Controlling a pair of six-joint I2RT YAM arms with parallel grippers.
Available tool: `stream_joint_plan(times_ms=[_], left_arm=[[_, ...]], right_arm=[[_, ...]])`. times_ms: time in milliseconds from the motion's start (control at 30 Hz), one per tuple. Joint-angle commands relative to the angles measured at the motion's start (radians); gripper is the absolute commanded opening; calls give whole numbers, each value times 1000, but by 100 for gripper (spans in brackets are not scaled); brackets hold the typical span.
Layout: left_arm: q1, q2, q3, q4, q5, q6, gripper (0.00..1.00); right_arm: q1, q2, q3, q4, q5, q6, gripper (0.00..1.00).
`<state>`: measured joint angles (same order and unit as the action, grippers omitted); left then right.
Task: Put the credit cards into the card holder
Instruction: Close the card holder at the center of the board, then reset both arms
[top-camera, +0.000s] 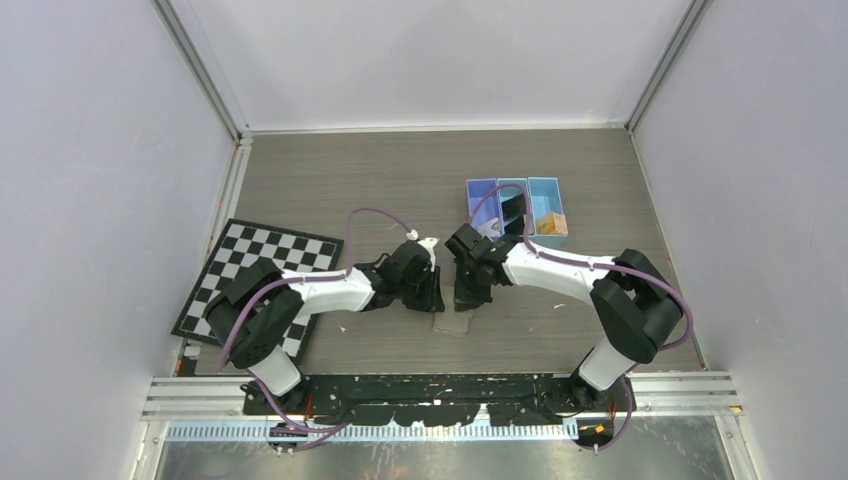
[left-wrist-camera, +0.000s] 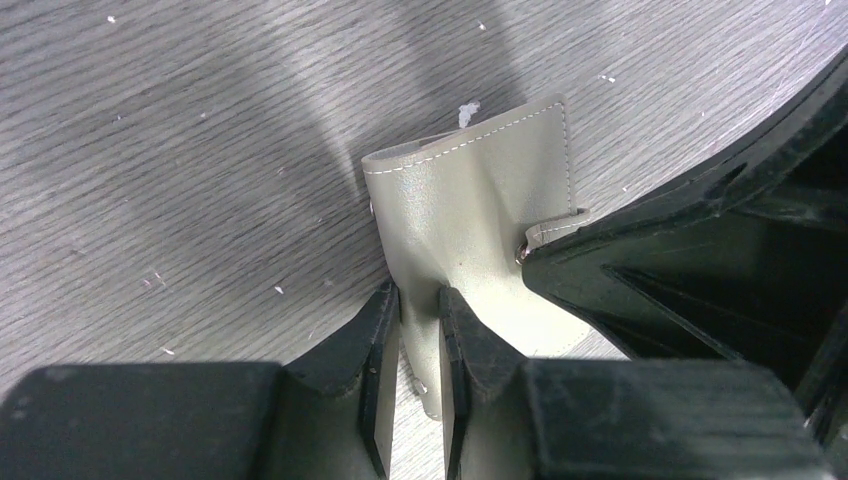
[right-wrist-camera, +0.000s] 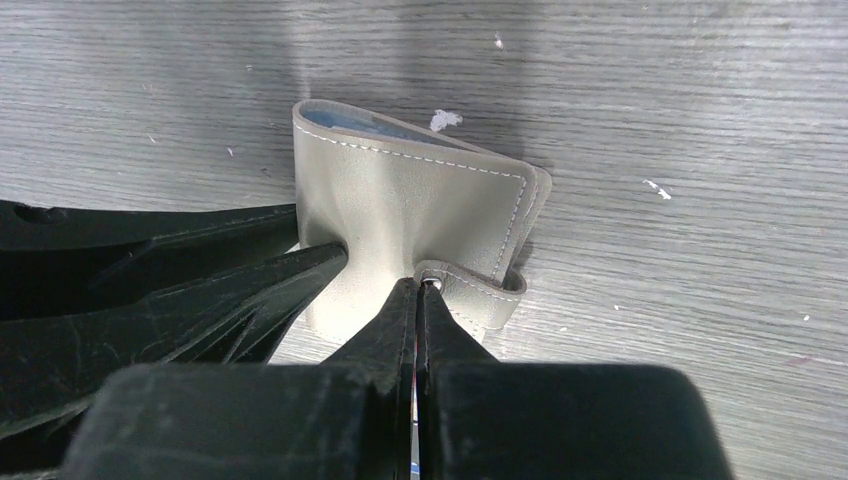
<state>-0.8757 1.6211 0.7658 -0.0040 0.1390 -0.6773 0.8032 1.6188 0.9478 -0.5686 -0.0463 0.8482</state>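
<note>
- The card holder (top-camera: 452, 322) sat between both arms near the table's front edge, mostly hidden from above.
- The left gripper (left-wrist-camera: 420, 345) pinched its grey cover, and the right gripper (right-wrist-camera: 415, 320) clamped its snap tab (right-wrist-camera: 470, 288).
- It was folded, with its long side running away from the left fingers.

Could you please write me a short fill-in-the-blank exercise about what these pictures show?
The right gripper is shut on the snap ____ of the card holder.
The blue tray has ____ compartments.
An orange item lies in its ____-hand compartment.
The chequered board lies on the ____ arm's side.
Missing words: tab; three; right; left.
</note>
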Motion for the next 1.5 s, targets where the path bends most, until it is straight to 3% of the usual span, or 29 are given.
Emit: stream_joint_plan(times_ms=[0,333,633,900,1100,1300,1400,1467], left_arm=[[-9,37,-38,-1,-1,9,19],[-9,44,-51,46,37,11,19],[-2,11,-40,17,8,13,23],[64,-122,0,-83,-69,44,50],[206,-201,38,-168,-62,91,75],[491,-318,61,-271,69,134,83],[599,-460,97,-398,0,197,87],[626,-565,138,-502,-115,252,97]], right_arm=[[10,131,-7,55,43,33,0],[12,211,46,23,84,62,0],[12,21,63,22,71,-9,1],[-14,-225,64,-6,66,-102,33],[-212,-367,-29,-11,10,-170,54],[-512,-417,-60,-10,-22,-277,70],[-638,-468,-49,-7,8,-307,75],[-691,-514,-44,15,59,-323,76]])
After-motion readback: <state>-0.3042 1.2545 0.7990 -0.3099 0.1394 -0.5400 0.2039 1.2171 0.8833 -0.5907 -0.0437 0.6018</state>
